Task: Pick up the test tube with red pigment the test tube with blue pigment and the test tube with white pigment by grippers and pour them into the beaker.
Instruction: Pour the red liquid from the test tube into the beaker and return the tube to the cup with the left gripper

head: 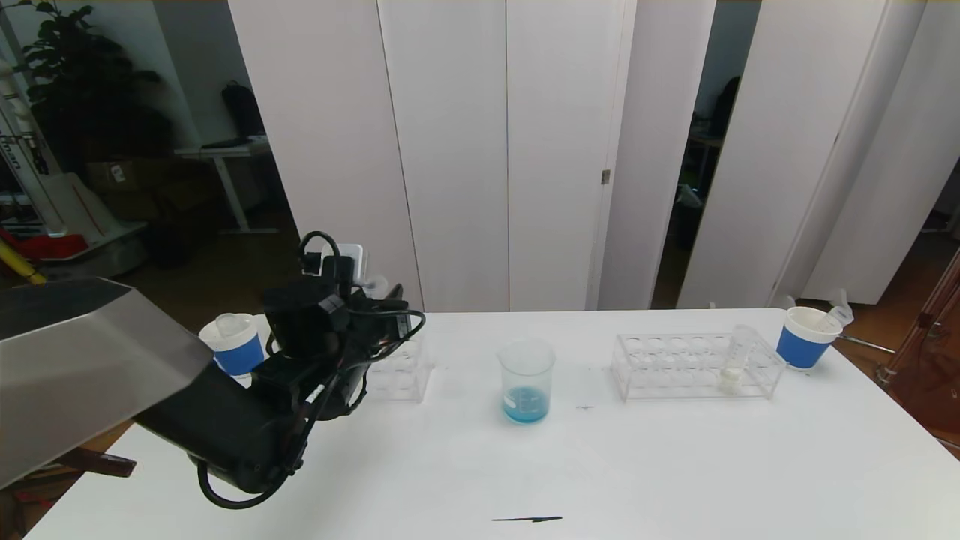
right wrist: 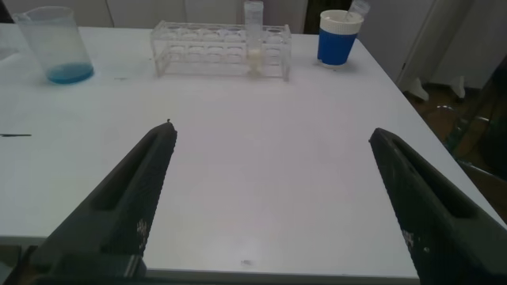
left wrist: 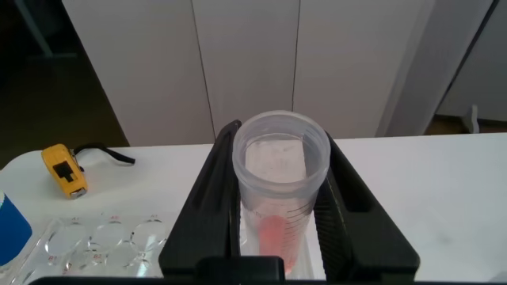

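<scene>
A: So where are we? The beaker (head: 526,381) at mid-table already has blue liquid in the bottom, so blue looks poured.

B: Yep. Our left gripper (left wrist: 279,207) is pinching the red tube (left wrist: 277,198) upright over the left rack (head: 397,367) (clear, pinkish-red at the bottom). We judge red is next, then white.

A: The white tube (head: 735,360) sits in the right rack (head: 694,365), untouched. Our right gripper (right wrist: 273,202) hovers low, fingers spread wide, empty.

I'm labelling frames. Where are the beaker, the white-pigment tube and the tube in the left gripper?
beaker (head: 526,379), head view, glass wall above the blue liquid.
white-pigment tube (head: 735,358), head view, mid-body in the rack.
red-pigment tube (left wrist: 279,170), left wrist view, upper wall.
</scene>
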`<state>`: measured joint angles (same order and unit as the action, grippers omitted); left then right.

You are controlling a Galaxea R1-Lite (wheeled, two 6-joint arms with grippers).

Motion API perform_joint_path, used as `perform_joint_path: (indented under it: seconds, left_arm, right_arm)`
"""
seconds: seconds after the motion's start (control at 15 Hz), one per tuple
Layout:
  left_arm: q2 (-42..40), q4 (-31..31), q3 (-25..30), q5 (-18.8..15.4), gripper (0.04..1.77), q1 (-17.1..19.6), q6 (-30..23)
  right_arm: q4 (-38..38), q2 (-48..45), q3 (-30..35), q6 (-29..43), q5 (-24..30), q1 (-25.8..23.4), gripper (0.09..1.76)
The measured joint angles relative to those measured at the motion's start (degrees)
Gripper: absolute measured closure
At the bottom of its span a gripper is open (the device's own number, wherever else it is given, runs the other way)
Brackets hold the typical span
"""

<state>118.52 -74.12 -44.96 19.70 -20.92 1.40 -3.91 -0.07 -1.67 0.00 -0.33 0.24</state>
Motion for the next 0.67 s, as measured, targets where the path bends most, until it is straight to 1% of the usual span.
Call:
perform_joint_path:
  seconds: [0.07, 0.2, 0.33, 0.53, 0.67]
  left_arm:
    - [-1.04, 1.44, -0.33, -0.72, 1.2, -0.18, 0.16]
    - [-3.3, 5.4, -1.65, -3.44, 1.2, -0.57, 0.28]
    - [-6.0, 10.37, -3.63, -7.78, 1.2, -1.01, 0.33]
    - [-9.51, 15.52, -7.3, -18.99, 1.2, -1.56, 0.35]
    - [-10.63, 16.96, -9.58, -26.11, 1.2, -2.04, 0.35]
  right_arm:
    - [-0.02, 0.0, 0.0, 0.0, 0.0, 0.0, 0.1]
    - [-0.02, 0.0, 0.0, 0.0, 0.0, 0.0, 0.1]
    - [-0.02, 0.0, 0.0, 0.0, 0.0, 0.0, 0.1]
    - [-0.02, 0.0, 0.0, 0.0, 0.0, 0.0, 0.1]
    - [-0.02, 0.0, 0.0, 0.0, -0.02, 0.0, 0.1]
